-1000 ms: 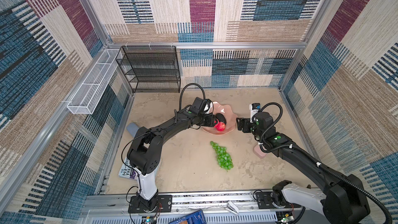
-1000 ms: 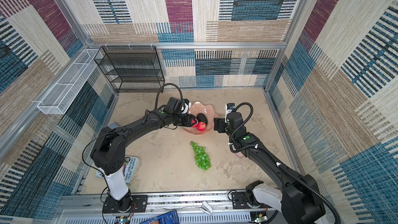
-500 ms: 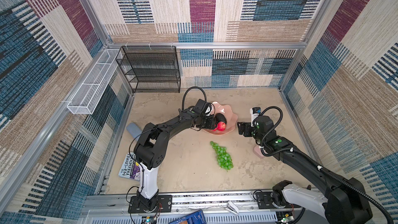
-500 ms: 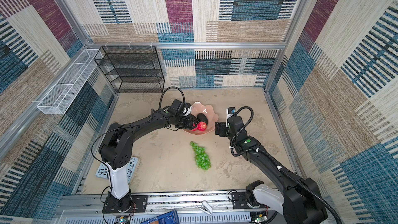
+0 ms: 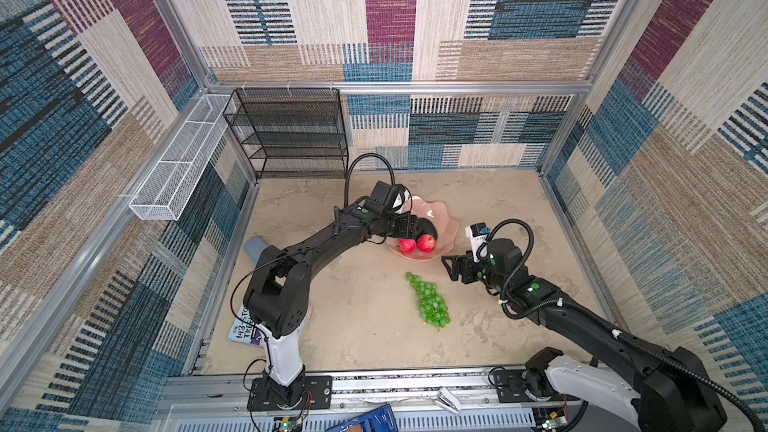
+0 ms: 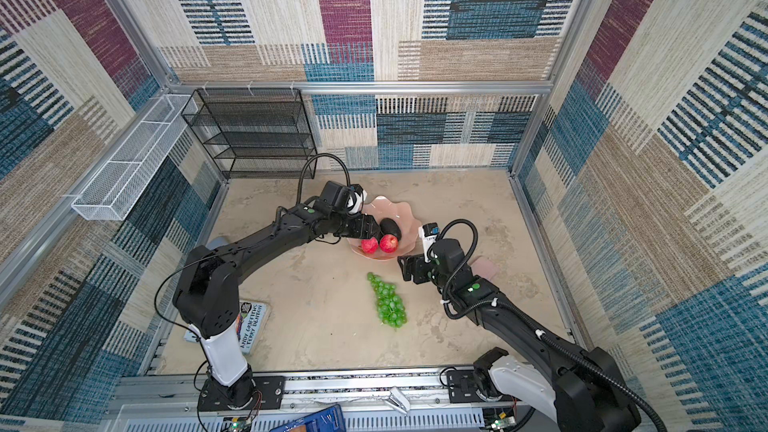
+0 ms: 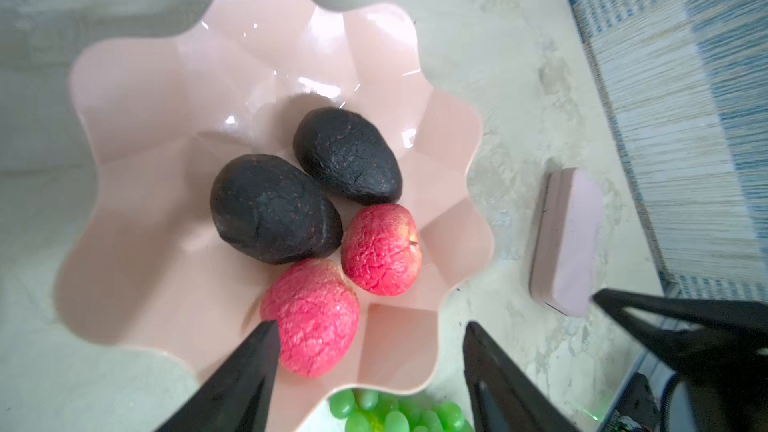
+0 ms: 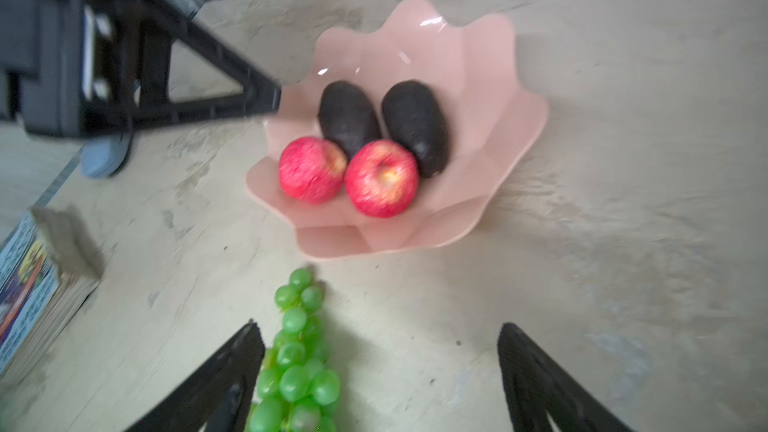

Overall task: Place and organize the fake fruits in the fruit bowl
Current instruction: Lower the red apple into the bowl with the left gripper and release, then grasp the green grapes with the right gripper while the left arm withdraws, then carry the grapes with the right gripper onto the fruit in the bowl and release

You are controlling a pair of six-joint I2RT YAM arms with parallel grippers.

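Left claw (image 7: 368,323) had opened, leaving the second apple (image 7: 311,317) in the bowl (image 7: 137,118); only grapes (image 8: 295,367) remained outside, by the open right claw (image 8: 380,326).

Black wire-mesh shelf rack (image 5: 291,135) against the patchwork back wall (image 5: 457,135), white mesh basket (image 5: 178,168) hanging on the left wall (image 5: 75,151), paperback book (image 6: 251,324) at the near left corner, small grey-blue object (image 5: 254,246) by the left edge, pink flat case (image 7: 567,238) on the mottled beige tabletop (image 5: 365,334).

Overhead stereo pair, wrist views near bowl (image 7: 145,139)

Bright, fruit bowl (image 7: 145,118) glare, right wrist blurred
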